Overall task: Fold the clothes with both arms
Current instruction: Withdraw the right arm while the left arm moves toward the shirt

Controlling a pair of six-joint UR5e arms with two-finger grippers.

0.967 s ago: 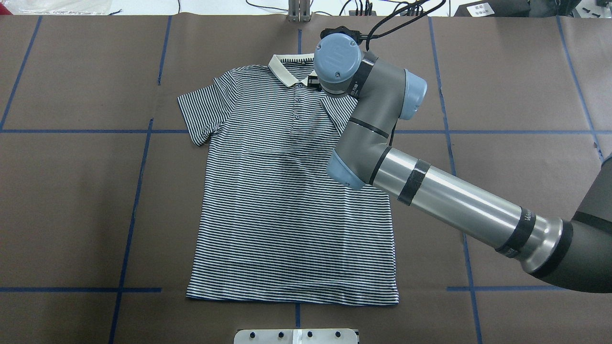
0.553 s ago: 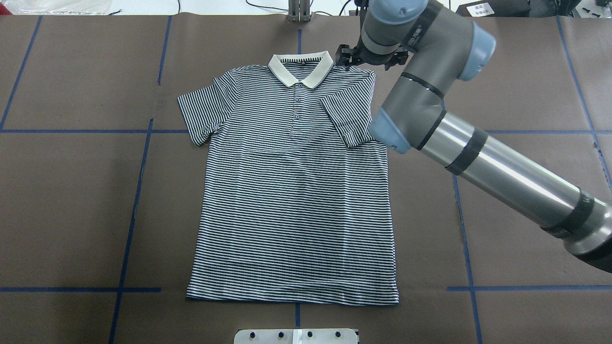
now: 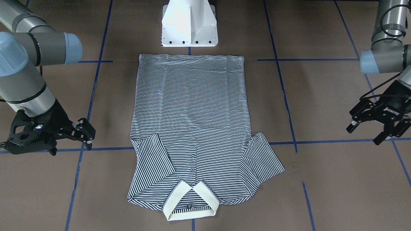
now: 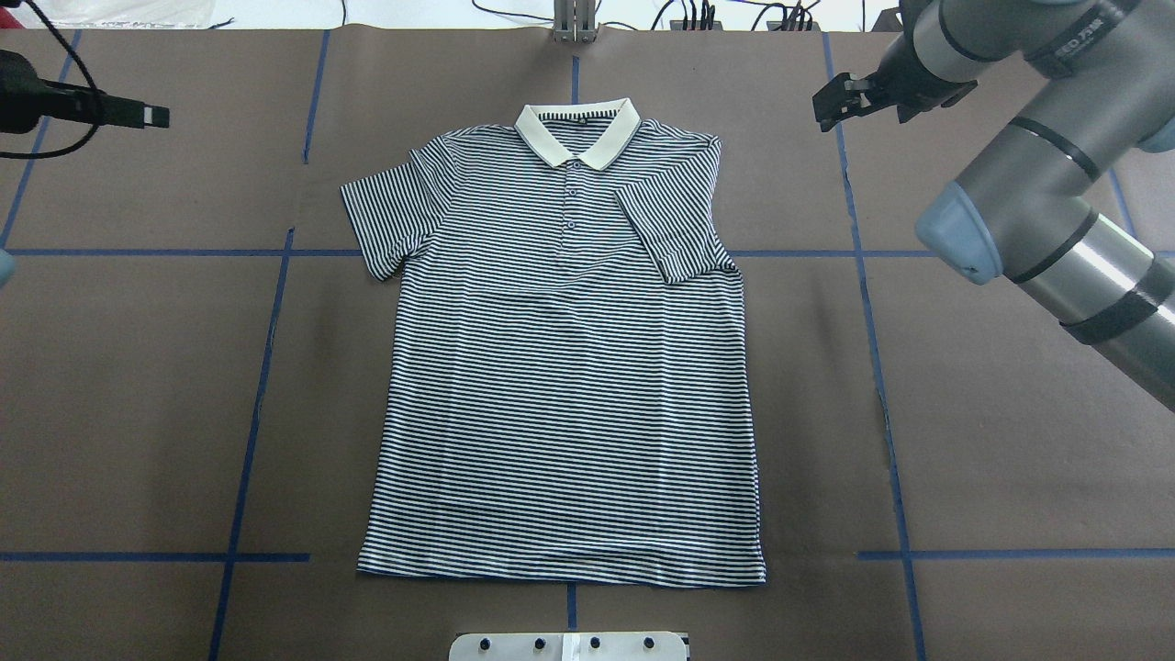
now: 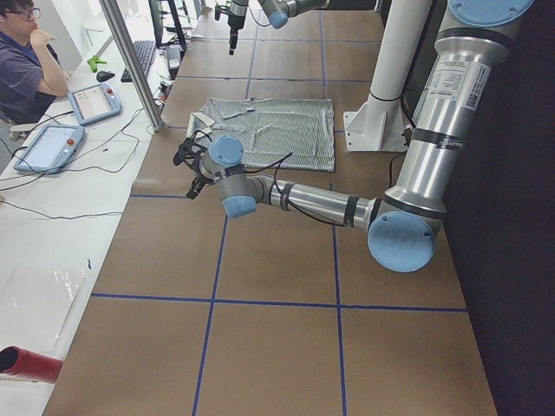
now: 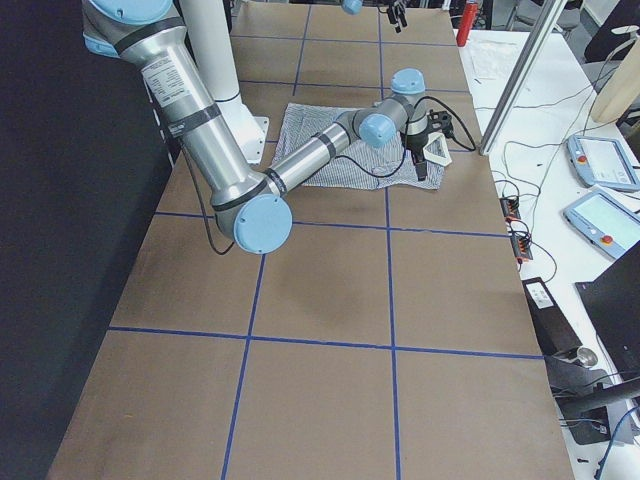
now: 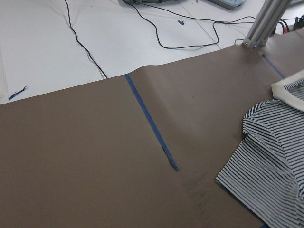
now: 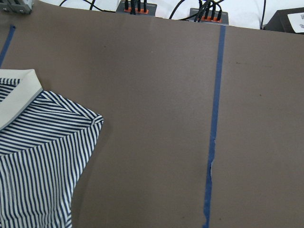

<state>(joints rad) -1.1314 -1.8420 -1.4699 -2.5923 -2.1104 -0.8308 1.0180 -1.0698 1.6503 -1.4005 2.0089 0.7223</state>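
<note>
Shirt: polo shirt (image 4: 565, 386) lies flat mid-counter (image 4: 991, 477), collar toward the overhead frame's top, frame-right sleeve folded onto the chest.
Left tool (image 3: 364, 134): released, empty, upper left of the overhead frame.
Right tool (image 4: 837, 99): released, empty, upper right.

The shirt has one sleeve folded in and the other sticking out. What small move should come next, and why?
Probably the left gripper should move to the outspread sleeve on its side and lower onto its edge. The other sleeve already lies folded over the shirt, and both this gripper and the right gripper hang open and empty, off the cloth.
</note>
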